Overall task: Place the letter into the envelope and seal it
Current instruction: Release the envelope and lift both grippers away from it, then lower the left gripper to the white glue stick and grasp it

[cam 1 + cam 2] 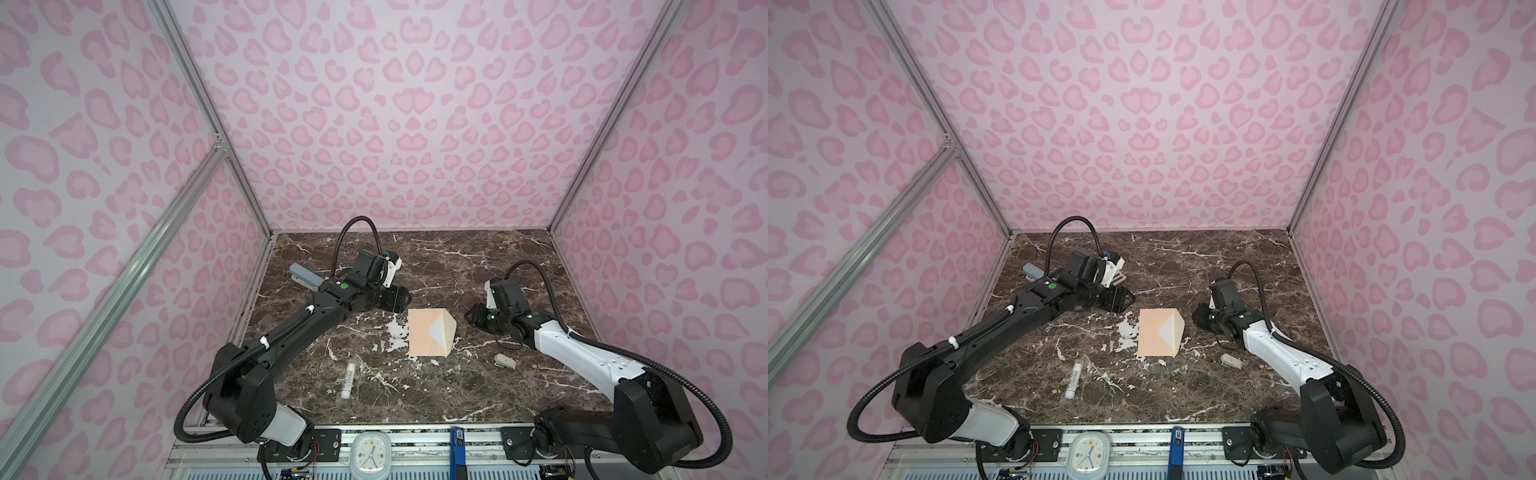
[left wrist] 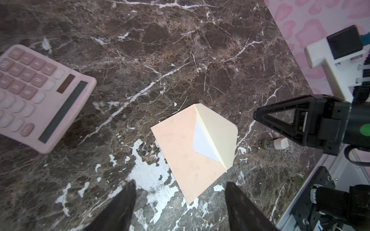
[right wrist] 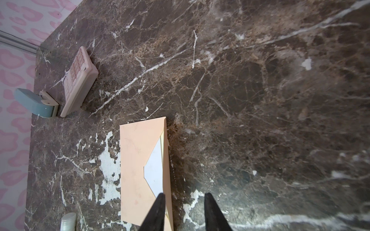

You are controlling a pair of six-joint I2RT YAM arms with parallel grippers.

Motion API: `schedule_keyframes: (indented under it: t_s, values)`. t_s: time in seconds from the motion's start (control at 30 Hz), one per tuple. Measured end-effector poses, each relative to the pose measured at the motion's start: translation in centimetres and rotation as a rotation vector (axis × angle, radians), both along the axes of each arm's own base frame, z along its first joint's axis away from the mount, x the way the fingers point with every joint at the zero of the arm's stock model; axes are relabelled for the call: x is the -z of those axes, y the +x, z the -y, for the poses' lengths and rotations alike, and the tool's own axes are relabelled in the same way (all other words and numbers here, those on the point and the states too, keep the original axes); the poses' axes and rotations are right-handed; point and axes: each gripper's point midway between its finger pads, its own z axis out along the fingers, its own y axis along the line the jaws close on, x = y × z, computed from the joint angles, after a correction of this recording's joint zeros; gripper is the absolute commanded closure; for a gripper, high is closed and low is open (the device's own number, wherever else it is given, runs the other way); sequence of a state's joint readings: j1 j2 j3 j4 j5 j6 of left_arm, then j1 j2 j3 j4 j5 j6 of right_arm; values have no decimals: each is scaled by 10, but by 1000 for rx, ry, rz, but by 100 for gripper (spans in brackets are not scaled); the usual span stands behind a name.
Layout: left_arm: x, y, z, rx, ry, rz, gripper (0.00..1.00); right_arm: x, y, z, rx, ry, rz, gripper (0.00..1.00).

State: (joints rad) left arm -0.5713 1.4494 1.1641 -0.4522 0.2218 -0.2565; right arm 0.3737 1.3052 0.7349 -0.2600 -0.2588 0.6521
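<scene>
The peach envelope (image 1: 422, 334) (image 1: 1152, 334) lies flat mid-table, its flap (image 2: 218, 134) raised along the edge that faces the right arm. The white letter (image 1: 437, 331) (image 2: 203, 143) (image 3: 155, 170) shows in the V-shaped mouth; the rest of it is hidden inside. My left gripper (image 1: 403, 302) (image 2: 180, 184) hovers open just beyond the envelope's far-left corner, with nothing between its fingers. My right gripper (image 1: 471, 319) (image 3: 184, 195) hangs by the flap side, open with a narrow gap and holding nothing; one of its fingers (image 3: 160, 202) overlaps the flap edge in the right wrist view.
A pink calculator (image 2: 40, 96) (image 3: 79, 82) and a blue-grey desk tool (image 1: 305, 274) (image 3: 34, 102) sit at the back left. A white glue stick (image 1: 348, 379) lies front left, a small beige object (image 1: 505, 361) front right. A clock (image 1: 371, 453) sits on the front rail.
</scene>
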Motion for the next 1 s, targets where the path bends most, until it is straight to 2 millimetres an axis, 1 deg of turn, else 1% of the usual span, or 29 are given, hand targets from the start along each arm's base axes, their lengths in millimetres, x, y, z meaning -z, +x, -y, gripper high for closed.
schedule_keyframes:
  t_s: [0.1, 0.17, 0.2, 0.23, 0.37, 0.53, 0.67, 0.73, 0.8, 0.97, 1.0]
  values:
    - [-4, -7, -21, -69, 26, 41, 19, 1, 0, -6, -16, 2, 5, 65]
    - [-5, -13, -34, -109, 40, 56, 14, 3, 1, -9, -22, 2, 5, 65]
    - [-6, -17, -40, -124, 45, 64, 11, 4, 1, -10, -24, 1, 3, 65]
    - [-6, -21, -46, -140, 51, 69, 1, 5, 1, -10, -27, 2, -1, 64]
    - [-4, -36, -69, -213, 63, 82, 2, 6, -1, -16, -42, 3, 0, 64]
    - [7, -56, -93, -280, 95, 57, 0, 1, -2, -31, -84, 15, 29, 64]
    - [25, -73, -109, -335, 128, -8, 6, -1, -6, -41, -115, 12, 45, 64]
    - [35, -81, -115, -361, 145, -49, 11, -4, -8, -47, -136, 9, 55, 64]
    - [48, -90, -122, -391, 162, -102, 16, -8, -11, -54, -156, 7, 69, 64]
    - [81, -110, -132, -448, 207, -234, 21, -14, -18, -69, -197, -7, 97, 63]
    - [87, -115, -133, -452, 218, -260, 23, -15, -19, -71, -207, -7, 101, 63]
